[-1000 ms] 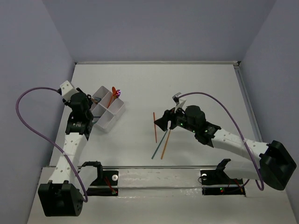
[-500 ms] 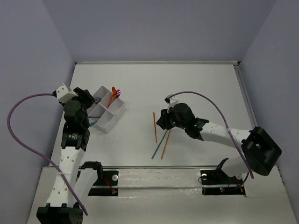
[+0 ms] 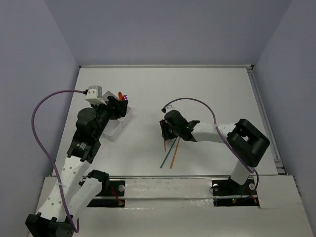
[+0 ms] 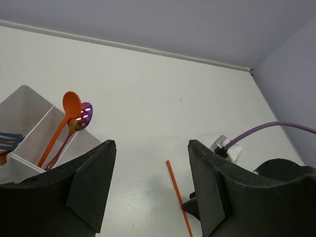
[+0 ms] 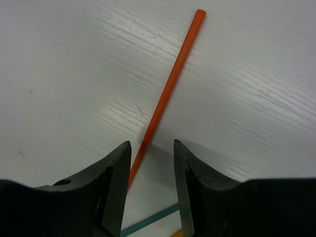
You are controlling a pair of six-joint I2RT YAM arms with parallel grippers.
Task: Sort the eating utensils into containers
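The containers are one whitish divided tray at the left, partly under my left arm. An orange spoon and a purple spoon stick out of it. My left gripper hovers at the tray's far right corner, open and empty. Mid-table, the red stick lies flat between the fingers of my right gripper. That gripper is open and low over the stick, which passes close to its left finger. A teal stick and an orange stick lie just nearer.
A blue utensil end shows in a nearer compartment of the tray. The right arm's wrist and purple cable show at the right of the left wrist view. Grey walls close the table's far edge and sides.
My left gripper has swung from the tray's left side to its far right corner and opened wider. My right gripper moved down onto the red stick and its jaws narrowed.
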